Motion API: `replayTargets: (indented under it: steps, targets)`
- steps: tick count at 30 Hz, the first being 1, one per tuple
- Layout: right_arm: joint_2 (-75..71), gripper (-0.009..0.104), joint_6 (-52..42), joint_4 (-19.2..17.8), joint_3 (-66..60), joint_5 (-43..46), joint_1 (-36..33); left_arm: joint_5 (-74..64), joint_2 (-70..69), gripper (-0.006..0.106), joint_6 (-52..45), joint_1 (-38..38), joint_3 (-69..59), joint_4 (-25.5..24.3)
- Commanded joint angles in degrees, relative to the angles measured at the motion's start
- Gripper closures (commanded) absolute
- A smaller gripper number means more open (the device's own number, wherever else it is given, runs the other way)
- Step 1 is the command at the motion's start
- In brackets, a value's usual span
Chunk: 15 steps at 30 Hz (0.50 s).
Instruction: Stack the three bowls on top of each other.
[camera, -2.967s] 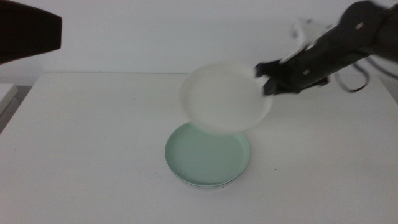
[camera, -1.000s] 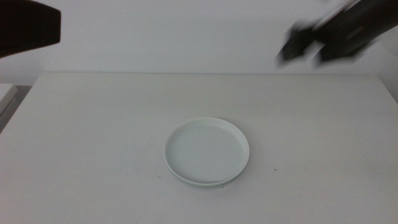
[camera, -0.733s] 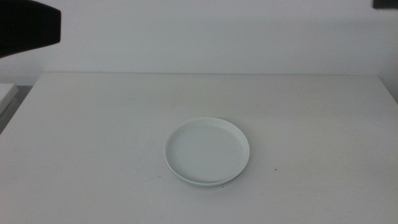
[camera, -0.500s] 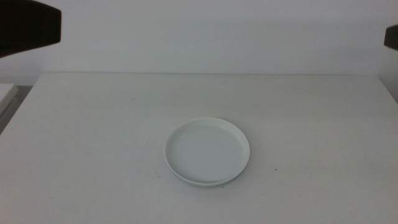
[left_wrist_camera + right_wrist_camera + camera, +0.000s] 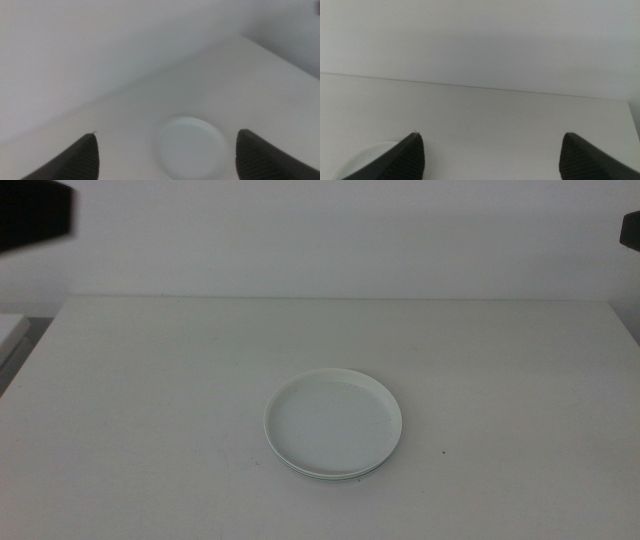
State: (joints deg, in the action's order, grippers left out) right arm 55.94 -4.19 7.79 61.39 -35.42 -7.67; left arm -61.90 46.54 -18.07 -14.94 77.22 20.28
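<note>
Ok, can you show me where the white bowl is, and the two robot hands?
white bowl (image 5: 333, 420): middle view, centre of its inside.
left gripper (image 5: 167, 152): left wrist view, gap midway between its open jaw tips.
right gripper (image 5: 492, 152): right wrist view, gap midway between its open jaw tips.

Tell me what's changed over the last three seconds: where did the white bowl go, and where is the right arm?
The right gripper let go of the white bowl, which now sits on top of the stack at the table's centre, hiding the green one. The arm then pulled back up and to the right, out to the middle view's edge, jaws open and empty. The left gripper stayed waiting, open, at the upper left.
</note>
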Motion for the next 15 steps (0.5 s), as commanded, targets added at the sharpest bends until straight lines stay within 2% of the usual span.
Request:
replayTargets:
  steps: [1,3,5,7,11,15]
  targets:
    - [-0.46,0.003,-0.1,0.06,-0.17,0.73,0.25,6.13,-1.99,0.007,0.83,0.07,-2.44,-6.27]
    - [-0.46,0.003,-0.1,0.06,-0.17,0.73,0.25,13.67,-4.15,0.007,6.12,0.94,-6.74,-9.2]
    - [-0.46,0.003,-0.1,0.06,-0.17,0.73,0.25,22.21,-6.61,0.007,12.48,2.8,-12.43,-9.92]
    - [-0.46,0.003,-0.1,0.06,-0.17,0.73,0.25,27.85,-8.4,0.007,13.64,4.76,-16.55,-10.51]
    - [-0.46,0.003,-0.1,0.06,-0.17,0.73,0.25,29.02,-9.7,0.007,16.15,7.32,-19.7,-15.65]
    - [-0.46,0.003,-0.1,0.06,-0.17,0.73,0.25,29.66,-9.7,0.007,18.07,7.73,-19.83,-16.76]
